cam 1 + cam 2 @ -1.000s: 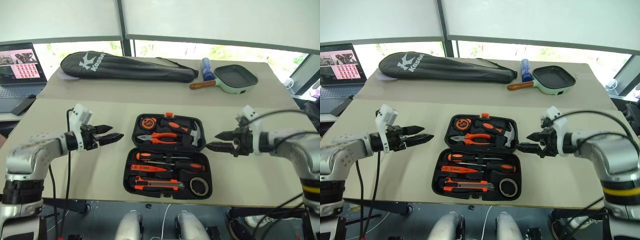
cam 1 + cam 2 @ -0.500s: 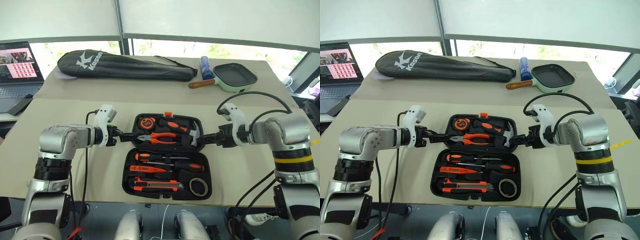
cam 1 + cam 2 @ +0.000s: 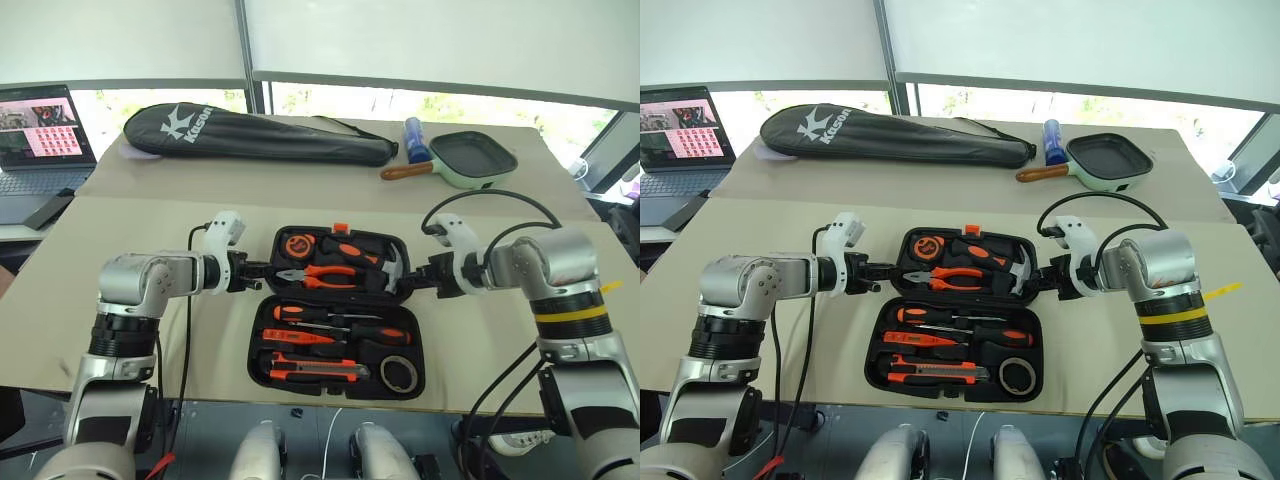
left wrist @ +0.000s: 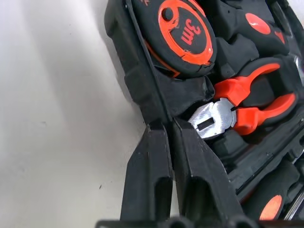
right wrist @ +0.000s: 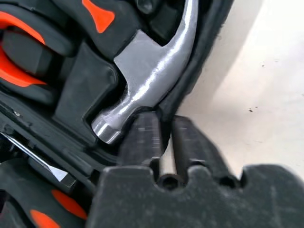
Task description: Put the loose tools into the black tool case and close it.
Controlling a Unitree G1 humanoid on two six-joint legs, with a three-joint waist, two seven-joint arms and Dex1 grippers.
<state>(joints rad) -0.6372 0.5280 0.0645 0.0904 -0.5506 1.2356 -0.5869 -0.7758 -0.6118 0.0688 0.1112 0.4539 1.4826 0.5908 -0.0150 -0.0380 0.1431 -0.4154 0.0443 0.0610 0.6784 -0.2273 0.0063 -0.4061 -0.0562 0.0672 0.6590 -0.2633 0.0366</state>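
On the near half of the table lies the black tool case, wide open, tools seated inside. Left gripper is pinched on the far half's left rim, beside the tape measure and pliers. Right gripper is clamped on the right rim, next to the hammer. Both fingertips are hidden behind the rims in the head views.

The black plastic clamshell tool case lies open flat on the worktop, orange-handled screwdrivers, utility knife and dark tape roll slotted in its near half.
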